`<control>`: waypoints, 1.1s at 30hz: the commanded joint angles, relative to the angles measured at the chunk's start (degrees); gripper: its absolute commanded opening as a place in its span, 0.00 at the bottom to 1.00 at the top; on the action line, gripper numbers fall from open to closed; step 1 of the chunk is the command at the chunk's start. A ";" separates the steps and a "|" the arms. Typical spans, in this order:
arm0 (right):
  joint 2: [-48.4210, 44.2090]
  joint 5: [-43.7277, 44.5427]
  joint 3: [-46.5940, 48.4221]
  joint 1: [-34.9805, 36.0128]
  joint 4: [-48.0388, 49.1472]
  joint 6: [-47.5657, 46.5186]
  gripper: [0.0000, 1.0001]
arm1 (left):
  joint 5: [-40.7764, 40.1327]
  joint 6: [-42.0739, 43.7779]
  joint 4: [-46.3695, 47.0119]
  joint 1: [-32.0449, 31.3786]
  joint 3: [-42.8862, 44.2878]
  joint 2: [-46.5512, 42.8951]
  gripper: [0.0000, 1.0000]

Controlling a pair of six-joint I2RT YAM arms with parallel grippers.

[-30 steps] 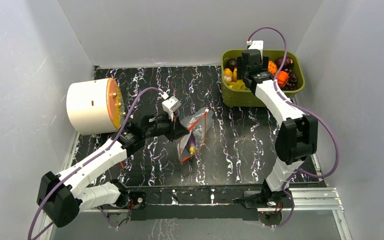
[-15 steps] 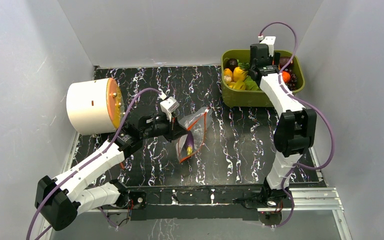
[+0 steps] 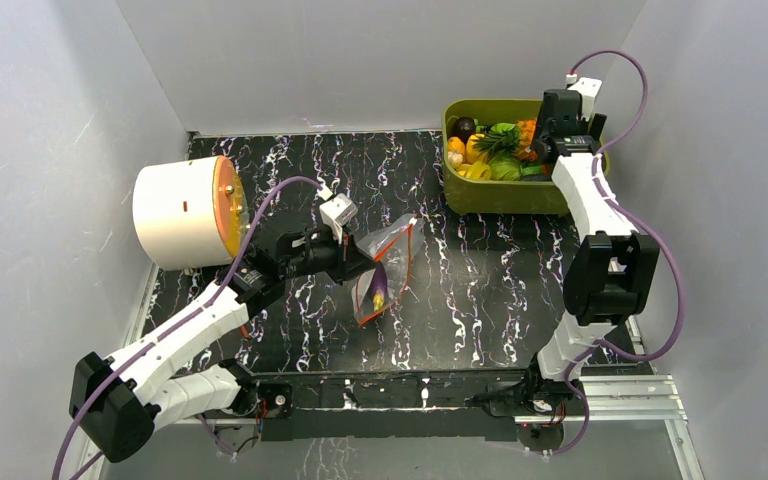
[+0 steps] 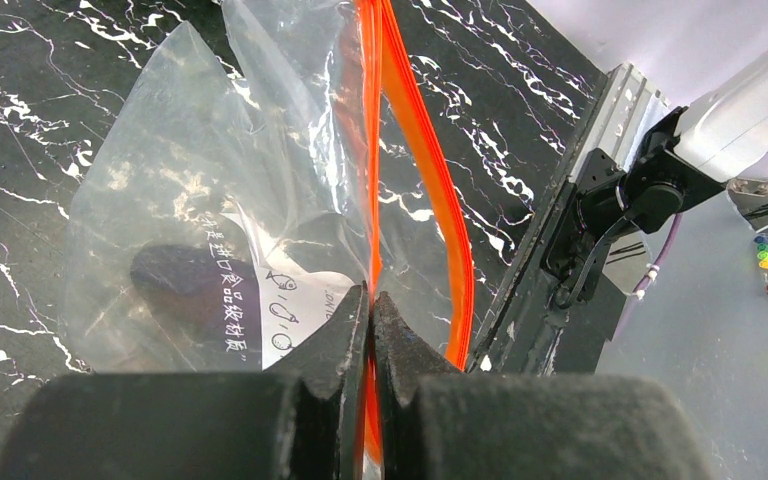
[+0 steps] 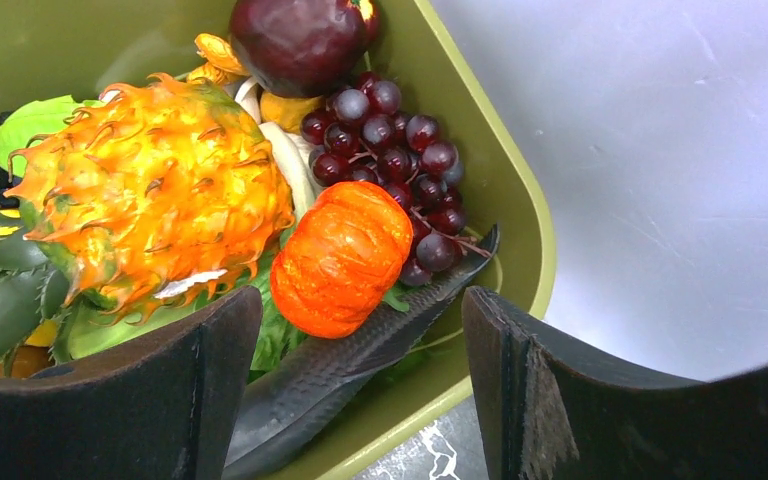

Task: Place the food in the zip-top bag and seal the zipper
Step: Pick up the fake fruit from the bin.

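- Orange zipper strip point(image 4: 430, 170) is what the left gripper point(image 4: 371, 300) has hold of, jaws pressed tight together on one side of it with the plastic squeezed between.
- That strip runs along the mouth of the clear bag point(image 4: 180, 180). The two sides of the strip stand apart, so the mouth is gaping, not sealed.
- From above, the bag point(image 3: 390, 265) is around the middle of the black marble-look table point(image 3: 480, 300), left of centre, with its mouth end held up and its bottom down near the surface.
- One dark purple piece point(image 4: 175, 280) lies at the bottom of the bag, next to a white printed label point(image 4: 290, 315).
- Right gripper point(image 5: 355, 310) hangs over the right end of the olive-green bin point(image 5: 500, 190) at the far right of the table, well apart from the bag. Its jaws are spread wide with nothing between them.
- Right below that gap is a small orange ridged piece point(image 5: 340, 255), touching a bunch of dark red-purple grapes point(image 5: 400, 150).
- Maroon fruit point(image 5: 295, 40) sits beyond the grapes, and a big spiky orange fruit point(image 5: 150, 190) with green leaves sits to the left.
- A long dark pod point(image 5: 360, 350) lies along the bin's near wall under the orange piece.
- White drum point(image 3: 175, 212) with an orange face sits on its side at the far left.
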 commanded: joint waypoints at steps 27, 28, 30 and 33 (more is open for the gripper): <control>4.06 -12.01 -2.71 -6.23 6.68 4.66 0.52 | -0.34 -0.28 1.20 0.38 -0.82 -2.58 0.00; 3.94 -11.97 -2.81 -6.19 6.69 4.55 0.50 | -0.43 -0.34 1.23 0.42 -0.91 -2.67 0.00; 3.28 -11.68 -3.35 -6.15 6.58 4.63 0.47 | -0.79 -0.38 1.24 0.36 -1.01 -2.77 0.00; 2.09 -11.28 -4.18 -6.14 6.84 4.74 0.45 | -1.62 -0.51 1.15 0.38 -1.10 -2.95 0.00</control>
